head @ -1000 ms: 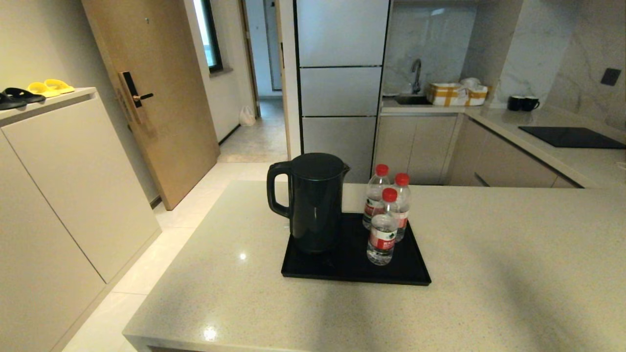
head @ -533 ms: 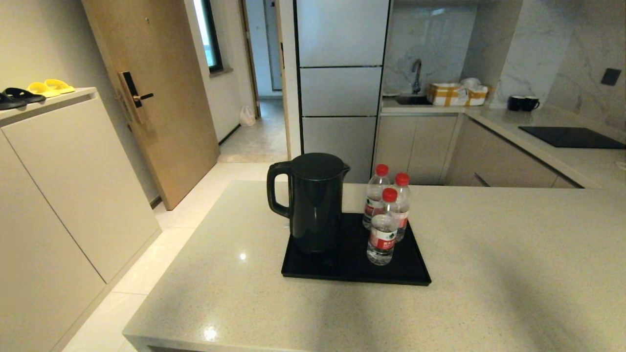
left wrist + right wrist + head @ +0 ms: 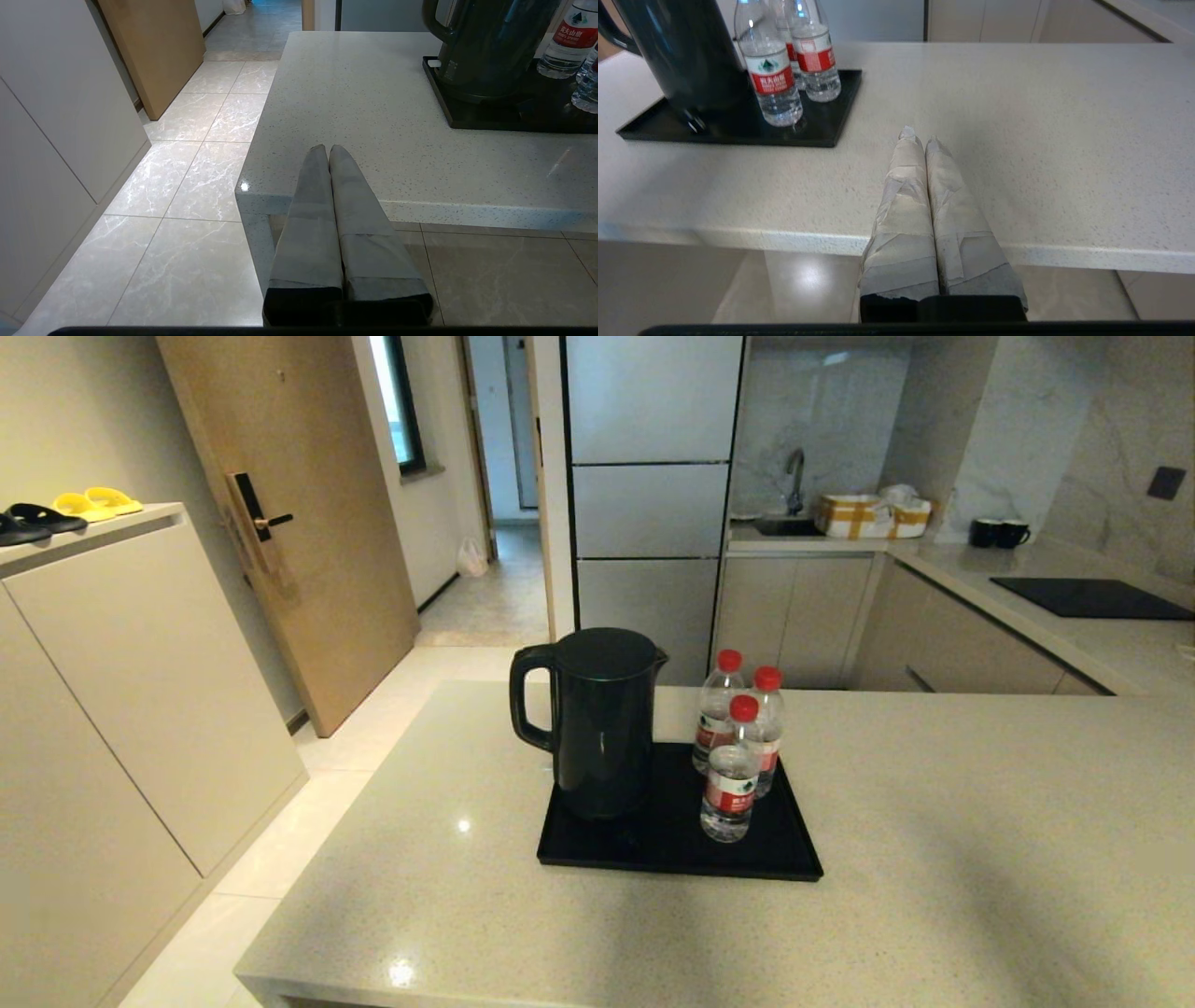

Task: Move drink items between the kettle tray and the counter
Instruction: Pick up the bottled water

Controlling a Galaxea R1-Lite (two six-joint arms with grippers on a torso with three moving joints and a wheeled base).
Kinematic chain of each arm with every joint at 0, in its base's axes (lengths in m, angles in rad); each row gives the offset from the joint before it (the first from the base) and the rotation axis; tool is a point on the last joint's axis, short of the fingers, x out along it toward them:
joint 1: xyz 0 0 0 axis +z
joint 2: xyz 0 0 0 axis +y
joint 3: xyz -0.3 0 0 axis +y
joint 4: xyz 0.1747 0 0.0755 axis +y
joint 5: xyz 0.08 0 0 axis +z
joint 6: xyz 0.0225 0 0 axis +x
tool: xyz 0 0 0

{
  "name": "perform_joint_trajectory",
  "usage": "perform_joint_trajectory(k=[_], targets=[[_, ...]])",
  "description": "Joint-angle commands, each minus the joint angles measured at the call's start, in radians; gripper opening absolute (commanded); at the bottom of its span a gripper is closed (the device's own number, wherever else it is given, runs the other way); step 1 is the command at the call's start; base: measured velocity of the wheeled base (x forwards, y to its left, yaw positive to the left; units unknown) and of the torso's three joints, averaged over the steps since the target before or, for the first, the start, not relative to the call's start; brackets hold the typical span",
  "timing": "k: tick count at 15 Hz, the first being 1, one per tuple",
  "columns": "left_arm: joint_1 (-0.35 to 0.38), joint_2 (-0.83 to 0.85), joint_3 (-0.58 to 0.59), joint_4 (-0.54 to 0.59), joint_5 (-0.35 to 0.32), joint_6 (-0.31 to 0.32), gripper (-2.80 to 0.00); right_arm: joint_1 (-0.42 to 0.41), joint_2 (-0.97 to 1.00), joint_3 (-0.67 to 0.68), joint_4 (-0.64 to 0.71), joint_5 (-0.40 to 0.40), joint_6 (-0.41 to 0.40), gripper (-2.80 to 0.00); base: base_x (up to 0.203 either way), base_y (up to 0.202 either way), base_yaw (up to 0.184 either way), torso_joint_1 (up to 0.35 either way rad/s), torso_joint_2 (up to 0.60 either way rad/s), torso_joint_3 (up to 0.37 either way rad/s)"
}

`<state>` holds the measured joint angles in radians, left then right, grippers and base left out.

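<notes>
Standing upright on my kettle tray (image 3: 794,859), the kettle (image 3: 597,719) points its loop handle to the robot's left, with three water bottles (image 3: 733,775) clustered just beside it, caps up. The tray sits on the counter (image 3: 934,859). My left gripper (image 3: 328,150) and right gripper (image 3: 920,136) hang near the counter's front edge, both clenched on nothing.

Only legible print: red-and-white labels on the water bottles (image 3: 773,70), bearing white Chinese characters under a small green mountain emblem (characters too small to make out with certainty). Same label on a bottle in the left wrist view (image 3: 567,39). No other readable text.
</notes>
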<state>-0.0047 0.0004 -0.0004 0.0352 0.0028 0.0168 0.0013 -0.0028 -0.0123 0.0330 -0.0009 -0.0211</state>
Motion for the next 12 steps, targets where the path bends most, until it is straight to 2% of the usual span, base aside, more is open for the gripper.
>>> perform_joint_trajectory(k=[1, 3, 6, 7, 8, 9, 10, 11, 12], targets=[[0.000, 0.000, 0.000, 0.000, 0.000, 0.000, -2.80, -0.001, 0.003, -0.003, 0.008, -0.002, 0.007, -2.80, 0.000, 0.000, 0.000, 0.000, 0.00, 0.000], [0.000, 0.000, 0.000, 0.000, 0.000, 0.000, -2.80, -0.001, 0.022, -0.056, 0.014, -0.010, 0.007, -2.80, 0.000, 0.000, 0.000, 0.000, 0.00, 0.000], [0.000, -0.002, 0.000, 0.000, 0.000, 0.000, -2.80, -0.001, 0.209, -0.355, 0.054, -0.002, 0.071, -2.80, 0.000, 0.000, 0.000, 0.000, 0.00, 0.000], [0.000, -0.001, 0.000, 0.001, 0.000, 0.000, -2.80, -0.001, 0.265, -0.439, 0.105, 0.022, 0.077, -2.80, 0.000, 0.000, 0.000, 0.000, 0.00, 0.000], [0.000, 0.000, 0.000, 0.000, 0.000, 0.000, -2.80, -0.003, 0.290, -0.484, 0.189, 0.048, 0.057, -2.80, 0.000, 0.000, 0.000, 0.000, 0.00, 0.000], [0.000, -0.001, -0.001, 0.001, 0.000, 0.000, -2.80, -0.002, 0.285, -0.494, 0.288, 0.066, 0.004, -2.80, 0.000, 0.000, 0.000, 0.000, 0.00, 0.000], [0.000, -0.002, 0.000, 0.001, 0.000, 0.000, -2.80, -0.003, 0.275, -0.496, 0.358, 0.096, -0.109, -2.80, 0.000, 0.000, 0.000, 0.000, 0.00, 0.000], [0.000, 0.000, 0.000, 0.000, 0.000, 0.000, -2.80, -0.004, 0.272, -0.498, 0.408, 0.183, -0.188, -2.80, 0.000, 0.000, 0.000, 0.000, 0.00, 0.000], [0.000, -0.002, 0.000, 0.000, 0.000, 0.000, -2.80, -0.009, 0.289, -0.507, 0.438, 0.294, -0.201, -2.80, 0.000, 0.000, 0.000, 0.000, 0.00, 0.000]])
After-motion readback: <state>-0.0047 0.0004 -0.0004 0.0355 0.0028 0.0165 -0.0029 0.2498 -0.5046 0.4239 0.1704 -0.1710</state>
